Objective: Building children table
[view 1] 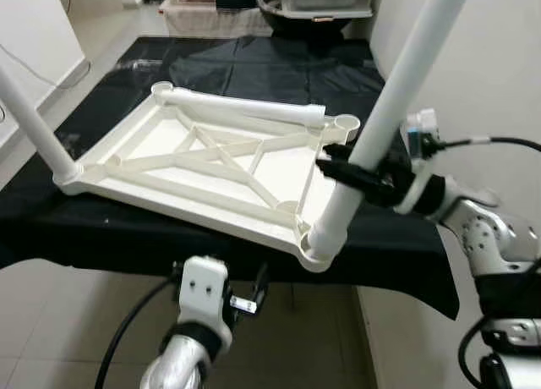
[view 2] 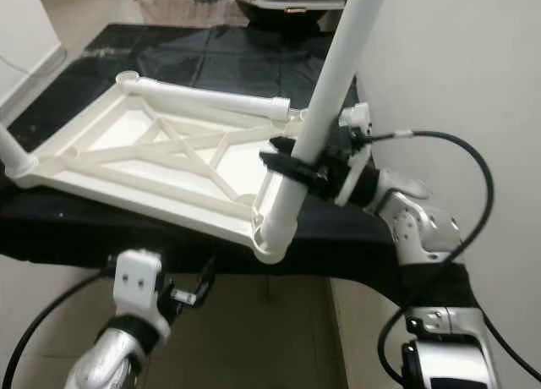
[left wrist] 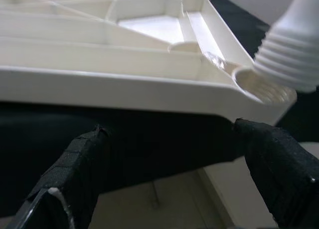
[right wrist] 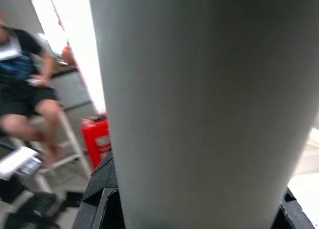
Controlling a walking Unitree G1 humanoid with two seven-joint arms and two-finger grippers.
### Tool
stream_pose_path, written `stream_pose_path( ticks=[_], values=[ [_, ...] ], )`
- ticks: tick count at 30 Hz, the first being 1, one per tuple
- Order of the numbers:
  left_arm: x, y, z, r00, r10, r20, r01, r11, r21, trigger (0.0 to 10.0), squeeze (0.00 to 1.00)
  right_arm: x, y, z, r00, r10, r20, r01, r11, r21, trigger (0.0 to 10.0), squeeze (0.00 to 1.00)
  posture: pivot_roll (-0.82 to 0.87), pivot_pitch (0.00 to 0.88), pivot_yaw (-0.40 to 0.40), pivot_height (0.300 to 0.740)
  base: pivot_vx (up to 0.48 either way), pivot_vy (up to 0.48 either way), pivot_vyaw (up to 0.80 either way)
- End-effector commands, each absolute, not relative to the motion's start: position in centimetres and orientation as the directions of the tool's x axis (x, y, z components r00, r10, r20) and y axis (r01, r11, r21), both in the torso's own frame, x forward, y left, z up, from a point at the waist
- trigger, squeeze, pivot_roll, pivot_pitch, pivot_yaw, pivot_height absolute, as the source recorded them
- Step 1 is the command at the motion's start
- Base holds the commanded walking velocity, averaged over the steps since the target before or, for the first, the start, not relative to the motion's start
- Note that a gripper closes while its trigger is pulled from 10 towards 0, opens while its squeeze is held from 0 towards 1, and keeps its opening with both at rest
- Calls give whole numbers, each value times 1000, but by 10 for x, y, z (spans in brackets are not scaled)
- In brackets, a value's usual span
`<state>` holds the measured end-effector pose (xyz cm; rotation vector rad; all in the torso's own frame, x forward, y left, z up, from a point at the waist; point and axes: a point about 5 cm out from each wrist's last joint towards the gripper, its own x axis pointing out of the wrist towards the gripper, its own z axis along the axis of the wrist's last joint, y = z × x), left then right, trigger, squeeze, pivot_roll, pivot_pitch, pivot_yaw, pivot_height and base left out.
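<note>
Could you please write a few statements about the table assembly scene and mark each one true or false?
1. The right gripper is clamped on a white table leg. True.
2. The tabletop lies underside up on a black cloth. True.
3. The left gripper holds a second leg. False: its fingers are open and hold nothing, below the tabletop's near edge.
4. The held leg's threaded end is at the near right corner socket. True.
5. A spare leg lies on the floor. False: it lies on the tabletop's far side.
</note>
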<state>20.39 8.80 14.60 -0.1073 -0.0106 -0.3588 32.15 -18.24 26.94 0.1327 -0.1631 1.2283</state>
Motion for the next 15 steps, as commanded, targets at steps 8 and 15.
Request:
stream_pose_path(
  ticks=[8, 15],
  values=[
    [196, 91, 148, 934, -356, 2, 354, 930, -102, 10000, 0, 322, -152, 282, 122, 971, 204, -991, 130, -26, 10000, 0, 89, 312, -28, 740, 0, 0, 0],
    [192, 91, 148, 935, -355, -4, 352, 930, -105, 10000, 0, 330, -144, 280, 86, 982, 168, -995, 93, -32, 10000, 0, 96, 314, -36, 740, 0, 0, 0]
  ],
)
